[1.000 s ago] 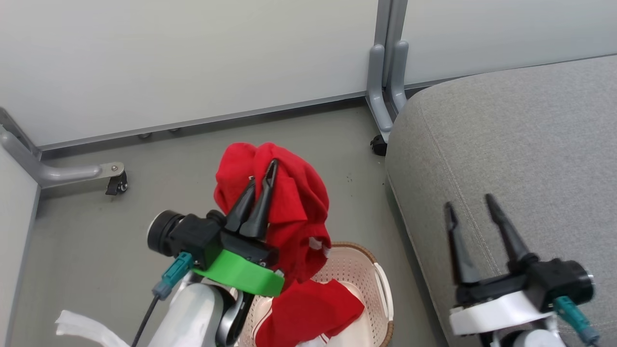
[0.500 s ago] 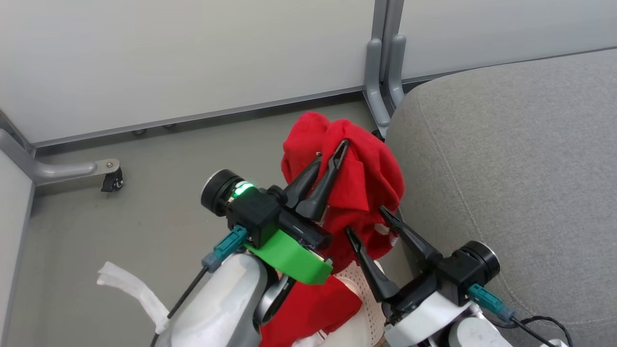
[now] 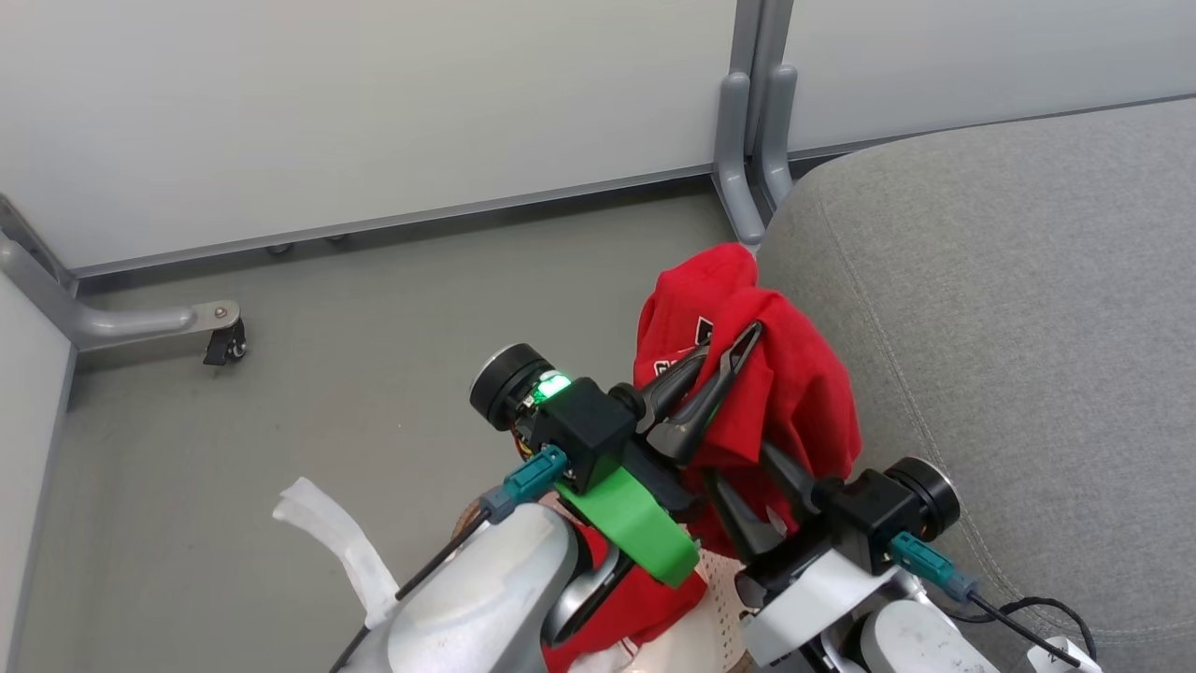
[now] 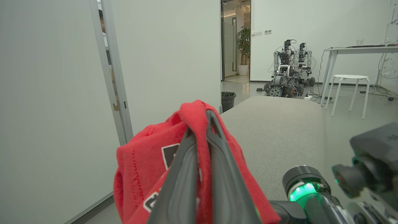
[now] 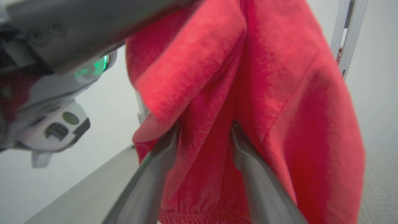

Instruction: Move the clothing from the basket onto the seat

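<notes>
The held garment (image 3: 794,393) is soft, light, limp red knit. It drapes down both sides of the left gripper (image 3: 738,341), whose fingers are closed on a bunched fold at their tips. Judgement: it will sag and swing rather than slip, and a pinch on a gathered fold or the hem is the sound hold. Its hanging lower part falls around the right gripper (image 3: 761,491), whose fingers stand spread with cloth between them, not pinched so far as can be seen. The seat (image 3: 1009,299) lies just beyond the left fingertips. Below both grippers, a second garment (image 3: 645,598) rests in the basket (image 3: 719,584). Count: two garments, one basket, one seat.
</notes>
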### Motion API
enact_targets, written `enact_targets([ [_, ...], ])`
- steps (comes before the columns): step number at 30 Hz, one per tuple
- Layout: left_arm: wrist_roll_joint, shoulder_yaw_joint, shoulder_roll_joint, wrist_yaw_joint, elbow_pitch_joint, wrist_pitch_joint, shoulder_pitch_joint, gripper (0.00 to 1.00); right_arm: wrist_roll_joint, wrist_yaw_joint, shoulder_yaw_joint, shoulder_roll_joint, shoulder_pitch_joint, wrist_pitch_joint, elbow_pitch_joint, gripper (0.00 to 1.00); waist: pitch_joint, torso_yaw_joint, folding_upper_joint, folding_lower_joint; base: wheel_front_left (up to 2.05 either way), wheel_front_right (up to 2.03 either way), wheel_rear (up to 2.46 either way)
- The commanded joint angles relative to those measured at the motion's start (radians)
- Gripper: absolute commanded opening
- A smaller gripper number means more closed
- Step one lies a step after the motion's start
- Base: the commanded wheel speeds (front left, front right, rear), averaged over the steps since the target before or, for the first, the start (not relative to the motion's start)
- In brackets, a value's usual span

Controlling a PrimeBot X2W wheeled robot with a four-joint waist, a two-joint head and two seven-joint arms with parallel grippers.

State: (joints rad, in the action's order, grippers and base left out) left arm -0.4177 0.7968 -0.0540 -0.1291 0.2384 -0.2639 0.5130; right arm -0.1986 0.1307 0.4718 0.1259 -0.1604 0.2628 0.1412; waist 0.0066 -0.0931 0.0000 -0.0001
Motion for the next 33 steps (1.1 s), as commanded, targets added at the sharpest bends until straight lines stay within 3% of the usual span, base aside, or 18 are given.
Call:
enact_targets([
  [1, -0.004, 0.007, -0.005, -0.002, 0.015, -0.001, 0.018, 0.00, 0.007, 0.000, 0.005, 0.004, -0.008, 0.003, 0.001, 0.00, -0.001, 0.000, 0.0000, 0.0001, 0.00, 0.00, 0.00],
  [15, -0.030, 0.038, -0.009, -0.002, 0.074, -0.001, 0.028, 0.00, 0.003, 0.000, 0.008, 0.018, 0.014, 0.003, -0.007, 0.00, -0.007, 0.003, 0.0000, 0.0001, 0.00, 0.00, 0.00],
  [32, -0.022, 0.010, -0.011, 0.004, 0.089, -0.001, 0.017, 0.00, 0.006, 0.000, -0.001, 0.013, 0.024, 0.003, -0.018, 0.00, -0.004, 0.003, 0.0000, 0.0001, 0.00, 0.00, 0.00],
  [33, -0.022, 0.004, -0.010, 0.007, 0.088, -0.001, 0.015, 0.76, 0.008, 0.000, -0.002, 0.013, 0.023, 0.003, -0.018, 0.00, -0.004, 0.003, 0.0000, 0.0001, 0.00, 0.00, 0.00],
])
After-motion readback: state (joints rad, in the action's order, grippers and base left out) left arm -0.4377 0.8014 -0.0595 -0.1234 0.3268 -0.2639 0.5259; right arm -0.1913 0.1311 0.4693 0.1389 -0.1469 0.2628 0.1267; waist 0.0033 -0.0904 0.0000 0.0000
